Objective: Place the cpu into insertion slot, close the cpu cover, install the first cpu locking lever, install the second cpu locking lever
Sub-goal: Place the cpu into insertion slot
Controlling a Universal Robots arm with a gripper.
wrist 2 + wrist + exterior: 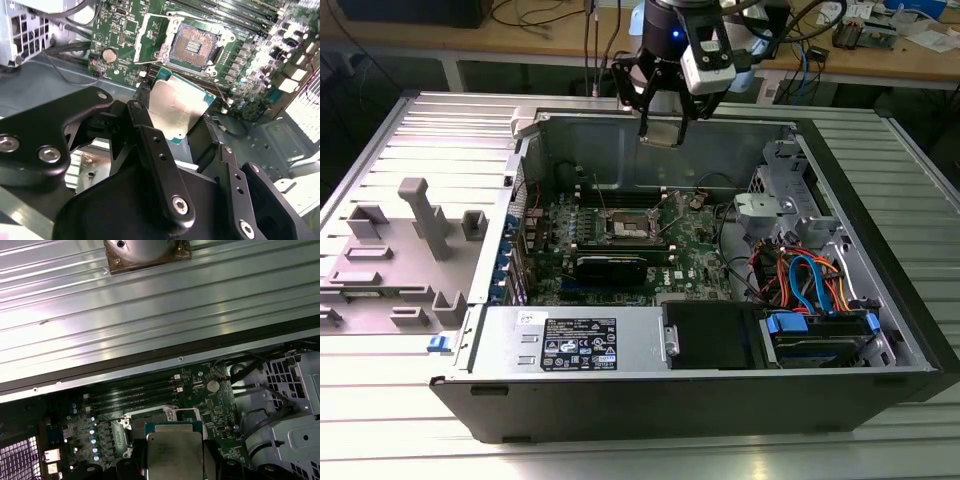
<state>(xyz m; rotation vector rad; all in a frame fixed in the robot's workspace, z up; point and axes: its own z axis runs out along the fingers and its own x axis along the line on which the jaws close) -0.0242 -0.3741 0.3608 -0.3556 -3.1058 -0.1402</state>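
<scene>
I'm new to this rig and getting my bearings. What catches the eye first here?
The gripper, shut on the cpu, hangs above the open computer case. Below it on the green board, the insertion slot lies bare, with the cpu cover standing open beside it.

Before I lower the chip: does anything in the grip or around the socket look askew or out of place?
Nothing stands out. The cpu looks squarely held in the gripper, the insertion slot is bare, and the cpu cover stands swung open beside it.
</scene>
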